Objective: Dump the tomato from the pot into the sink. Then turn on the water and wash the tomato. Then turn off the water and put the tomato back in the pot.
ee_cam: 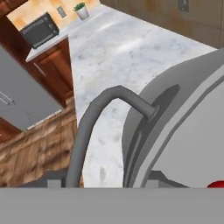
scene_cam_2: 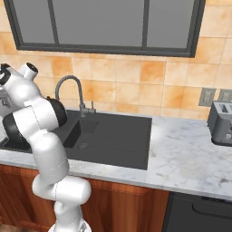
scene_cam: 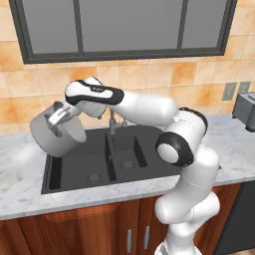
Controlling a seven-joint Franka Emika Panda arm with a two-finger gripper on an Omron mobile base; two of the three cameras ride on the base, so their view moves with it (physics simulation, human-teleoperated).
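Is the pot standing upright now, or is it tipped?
Tipped. The gripper holds the pot by its handle, lifted and tilted over the sink's left edge, its base facing the camera.

Pot (scene_cam: 57, 133) tilted above sink (scene_cam: 79, 172) left edge.

No writing, label, brand or number can be read anywhere here, neither on the appliances nor on the wall.
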